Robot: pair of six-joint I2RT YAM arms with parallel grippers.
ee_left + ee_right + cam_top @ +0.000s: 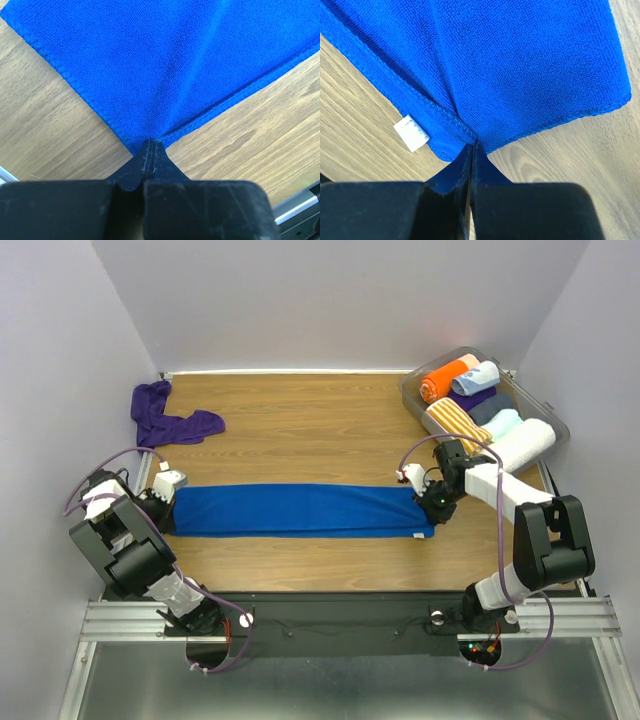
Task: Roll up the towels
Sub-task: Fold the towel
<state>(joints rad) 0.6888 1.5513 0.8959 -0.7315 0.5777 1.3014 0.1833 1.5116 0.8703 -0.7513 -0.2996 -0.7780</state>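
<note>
- While flat on the wooden table (300, 430), the blue towel (295, 511) is a long nubby strip with stitched hems.
- Crumpled purple towel (170, 420) lies at 10 o'clock.
- Clear plastic bin (556, 418) at 2 o'clock holds rolled cloths (470, 420).
- Clamped on the blue towel: left gripper (151, 146) at its 9 o'clock end, right gripper (472, 146) at 3 o'clock.

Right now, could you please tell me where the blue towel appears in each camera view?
Top external: the blue towel lies as a long flat strip, left to right across the middle.
Left wrist: it fills the upper picture, its hem pinched by the left fingers.
Right wrist: it fills the upper picture, white tag at left, hem pinched by the right fingers.
Shared landmark: the wooden tabletop beneath it.
</note>
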